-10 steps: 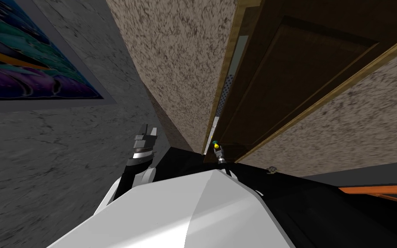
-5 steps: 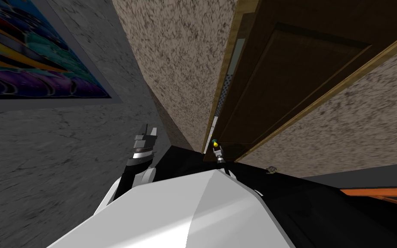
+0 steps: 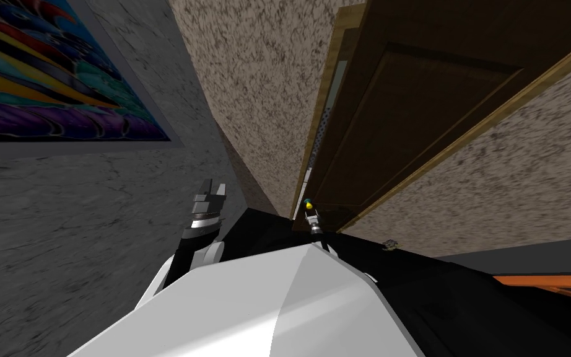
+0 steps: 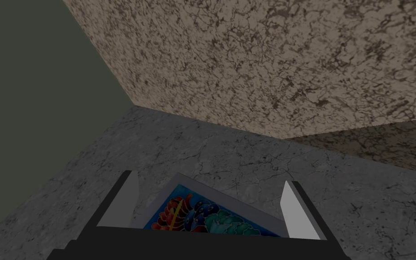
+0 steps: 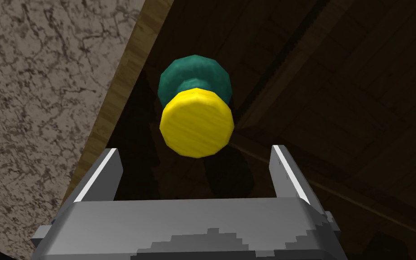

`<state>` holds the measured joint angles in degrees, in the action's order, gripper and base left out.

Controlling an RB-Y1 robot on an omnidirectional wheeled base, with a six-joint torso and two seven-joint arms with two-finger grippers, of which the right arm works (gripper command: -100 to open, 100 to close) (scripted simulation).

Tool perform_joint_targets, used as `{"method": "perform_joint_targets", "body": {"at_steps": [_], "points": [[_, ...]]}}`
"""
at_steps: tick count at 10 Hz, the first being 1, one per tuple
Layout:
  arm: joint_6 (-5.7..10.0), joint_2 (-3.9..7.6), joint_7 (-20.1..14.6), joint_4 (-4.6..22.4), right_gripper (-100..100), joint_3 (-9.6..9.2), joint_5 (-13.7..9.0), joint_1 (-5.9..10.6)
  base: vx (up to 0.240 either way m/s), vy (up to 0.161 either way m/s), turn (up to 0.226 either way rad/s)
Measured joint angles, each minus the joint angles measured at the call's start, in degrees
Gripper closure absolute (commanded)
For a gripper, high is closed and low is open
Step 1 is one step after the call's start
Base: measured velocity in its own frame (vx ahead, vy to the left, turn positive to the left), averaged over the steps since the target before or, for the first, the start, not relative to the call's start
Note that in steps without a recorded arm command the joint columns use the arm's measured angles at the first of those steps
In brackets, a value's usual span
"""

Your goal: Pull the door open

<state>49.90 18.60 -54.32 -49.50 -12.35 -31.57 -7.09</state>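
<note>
our right gripper point(image 5: 194, 149) has its fingers apart, just before the yellow knob point(image 5: 197, 123) of the dark brown door point(image 5: 338, 90). our left gripper point(image 4: 208, 178), fingers also apart, is raised aside.

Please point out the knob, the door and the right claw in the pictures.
knob point(image 5: 197, 124): right wrist view, on its yellow front face.
door point(image 5: 347, 81): right wrist view, on its dark brown panel.
right claw point(image 5: 194, 150): right wrist view, midway between its open fingertips.

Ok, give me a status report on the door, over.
Right gripper open, just short of the yellow knob on the brown door. Left gripper open, idle, raised at my left. Knob not yet gripped. Nothing in the way.
</note>
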Motion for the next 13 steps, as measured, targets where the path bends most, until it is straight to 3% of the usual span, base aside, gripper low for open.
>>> {"method": "perform_joint_targets", "body": {"at_steps": [13], "points": [[-1.94,-1.3,-18.67,-2.57,-100,-3.4,-6.75,0.81,-0.063,-0.022,0.03]]}}
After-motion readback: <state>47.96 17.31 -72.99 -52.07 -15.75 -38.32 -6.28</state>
